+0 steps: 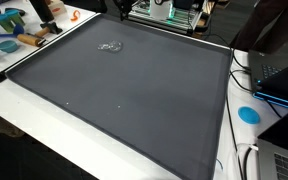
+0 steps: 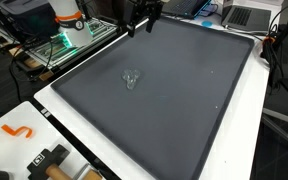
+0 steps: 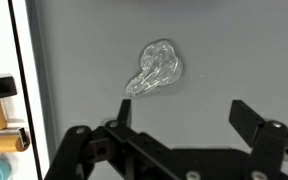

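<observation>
Crumpled clear plastic wrap (image 3: pixel 156 68): lying on dark grey rectangular mat (image 1: pixel 134 110), off-centre toward arm-side edge, untouched. Jaws: wide, empty, above mat, short of wrap. Stage, apparently: approach; next calls for lowering astride wrap.

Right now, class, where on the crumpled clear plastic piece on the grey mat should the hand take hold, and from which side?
Probably the puffed, wider end of the clear plastic piece, which seems to rise off the grey mat while its narrow tail lies flat. Come from straight above, the open hand closing across the shorter width.
</observation>
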Robot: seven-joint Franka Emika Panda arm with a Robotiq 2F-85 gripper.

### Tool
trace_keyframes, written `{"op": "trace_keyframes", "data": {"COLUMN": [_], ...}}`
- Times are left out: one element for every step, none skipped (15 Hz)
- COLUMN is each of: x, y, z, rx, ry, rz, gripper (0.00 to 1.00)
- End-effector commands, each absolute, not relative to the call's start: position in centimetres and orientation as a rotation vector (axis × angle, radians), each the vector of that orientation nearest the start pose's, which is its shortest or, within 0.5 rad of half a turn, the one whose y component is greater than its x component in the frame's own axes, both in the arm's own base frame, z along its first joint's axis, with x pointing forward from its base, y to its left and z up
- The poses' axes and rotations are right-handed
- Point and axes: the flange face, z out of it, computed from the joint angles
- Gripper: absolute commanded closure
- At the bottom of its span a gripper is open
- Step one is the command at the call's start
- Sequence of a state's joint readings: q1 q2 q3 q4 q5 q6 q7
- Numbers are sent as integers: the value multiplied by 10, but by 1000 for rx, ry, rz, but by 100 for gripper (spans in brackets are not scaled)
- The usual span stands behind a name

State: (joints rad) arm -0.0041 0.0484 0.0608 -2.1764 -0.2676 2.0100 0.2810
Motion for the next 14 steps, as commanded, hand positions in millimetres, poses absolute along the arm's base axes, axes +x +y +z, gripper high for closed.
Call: {"op": "trace_keyframes", "data": {"x": [527,529,531,532,529,530,531,532,532,532,532,536,536,535], "y": [13,13,13,13,15,15,15,15,15,15,15,8,4,-2], "z": [351,351,350,350,351,351,351,351,350,350,351,343,337,329], "rx": [-3418,-3416,-3420,-3426,-3399,-3401,-3402,-3403,-3404,-3404,-3404,-3359,-3314,-3264], "ry": [111,110,98,91,117,114,112,110,109,109,109,231,284,383], "rz": [346,348,345,343,310,309,309,310,310,310,310,299,301,302], "gripper": [0,0,0,0,0,0,0,0,0,0,0,0,0,0]}}
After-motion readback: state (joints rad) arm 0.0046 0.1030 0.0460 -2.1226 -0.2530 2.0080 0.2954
